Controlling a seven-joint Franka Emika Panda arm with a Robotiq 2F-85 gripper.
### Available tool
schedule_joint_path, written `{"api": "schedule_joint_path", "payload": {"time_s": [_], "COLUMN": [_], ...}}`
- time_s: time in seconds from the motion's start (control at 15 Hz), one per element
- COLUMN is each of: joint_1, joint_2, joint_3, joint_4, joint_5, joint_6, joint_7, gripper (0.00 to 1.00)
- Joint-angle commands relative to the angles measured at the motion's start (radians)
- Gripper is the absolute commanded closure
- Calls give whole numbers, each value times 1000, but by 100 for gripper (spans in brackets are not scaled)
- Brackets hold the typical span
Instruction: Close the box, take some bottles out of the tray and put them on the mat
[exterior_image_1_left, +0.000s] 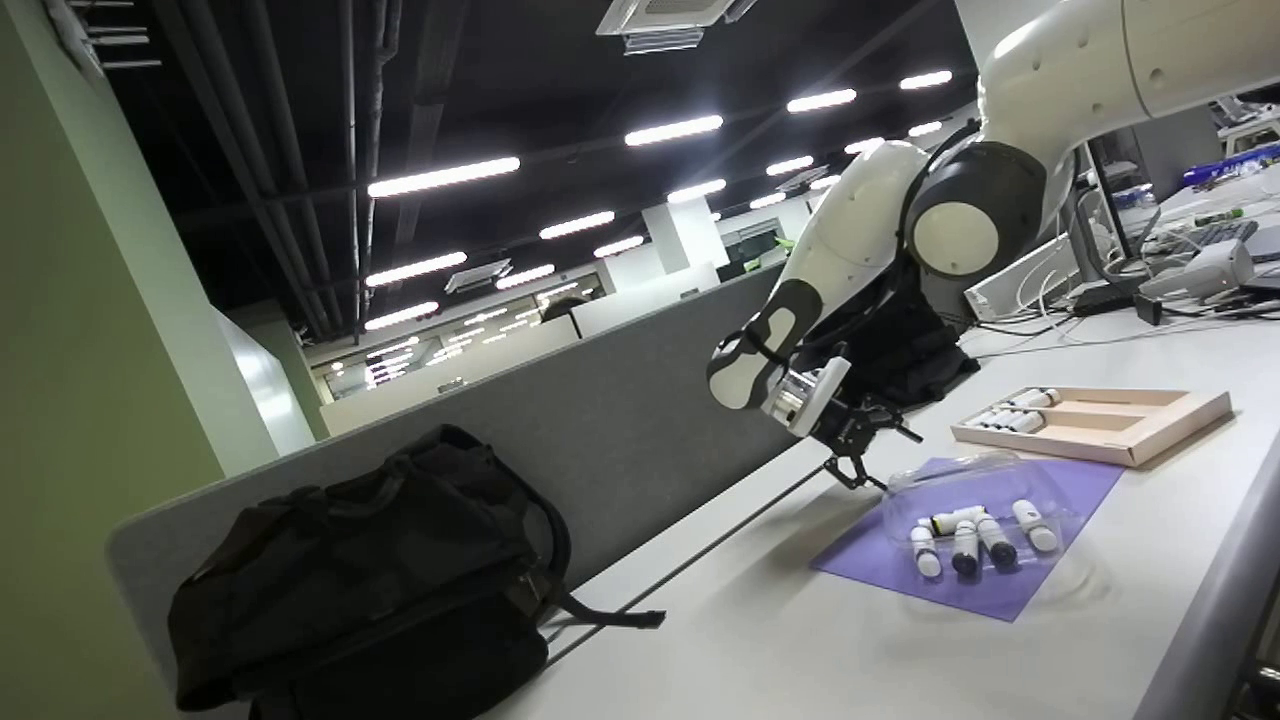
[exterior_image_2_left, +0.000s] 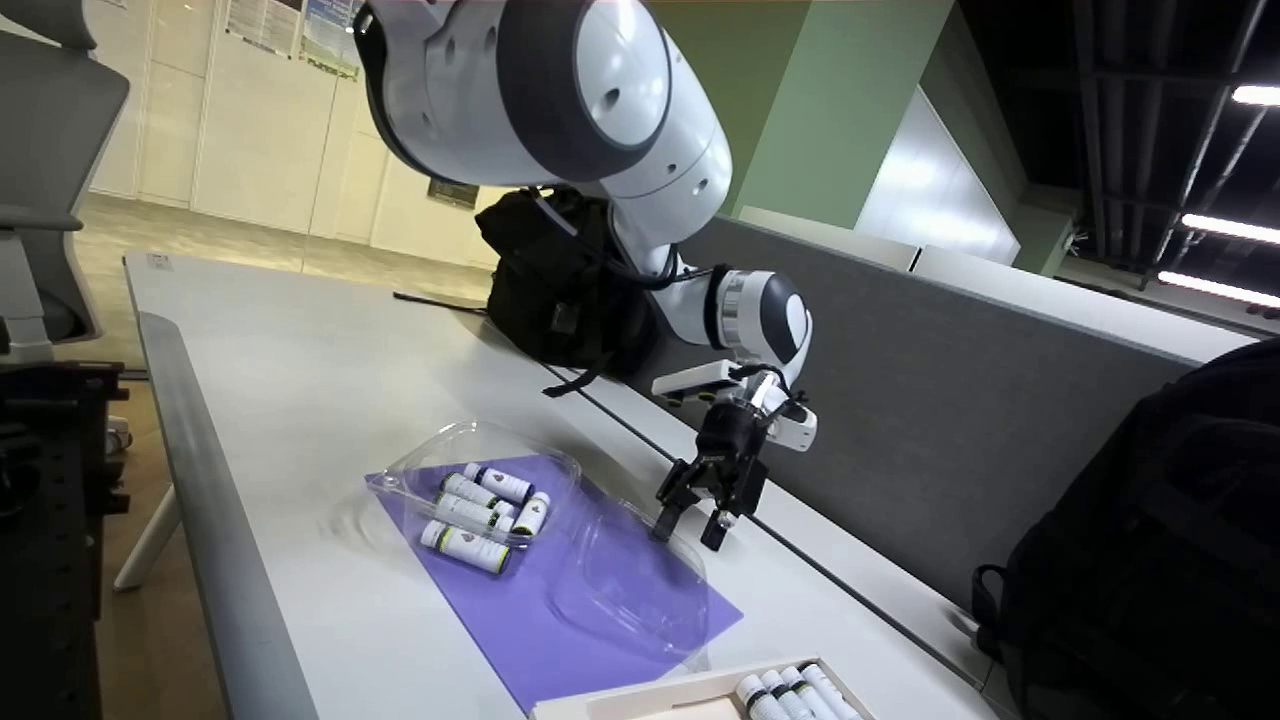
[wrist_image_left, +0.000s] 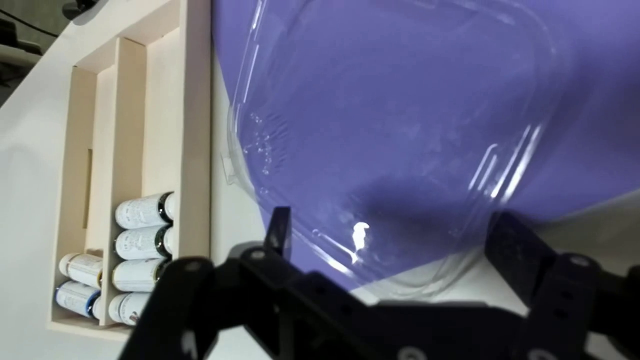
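The clear plastic box (exterior_image_2_left: 405, 488) lies on the purple mat (exterior_image_2_left: 505, 635), its lid (exterior_image_2_left: 640, 590) swung back flat. Several small white bottles (exterior_image_2_left: 470, 548) rest in its base, two with black caps showing in an exterior view (exterior_image_1_left: 965, 560). Beside the mat, the light wooden tray (wrist_image_left: 131, 100) carries more bottles (wrist_image_left: 142, 245) in both compartments, at one end. My gripper (exterior_image_2_left: 688, 530) hangs low beside the lid's outer edge, fingers wide apart and nothing gripped. From the wrist view, the lid's corner lies below the gap of the gripper (wrist_image_left: 391, 230); whether a finger touches it I cannot tell.
A grey partition (exterior_image_1_left: 640, 470) runs along the back of the white desk (exterior_image_2_left: 300, 370). Black backpacks stand against it, one in an exterior view (exterior_image_1_left: 370, 590) and one behind the arm (exterior_image_2_left: 570, 280). Cables and a keyboard (exterior_image_1_left: 1215, 235) clutter the desk's far end.
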Motion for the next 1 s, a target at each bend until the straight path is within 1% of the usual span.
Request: {"api": "schedule_joint_path", "payload": {"time_s": [0.0,0.07,0.13,0.53,0.6,0.67,0.93], "joint_1": [10,0,12,16,6,11,7], "joint_2": [34,54,36,51,53,24,35], "joint_3": [-29,-13,-35,-48,-23,-20,-24], "joint_4": [74,116,81,89,101,54,106], "joint_5": [-18,-41,-31,-40,-68,-80,-110], "joint_6": [-81,-113,-107,-144,-161,-161,-231], "joint_7": [44,47,45,42,47,50,43], "gripper": [0,0,0,0,0,0,0]}}
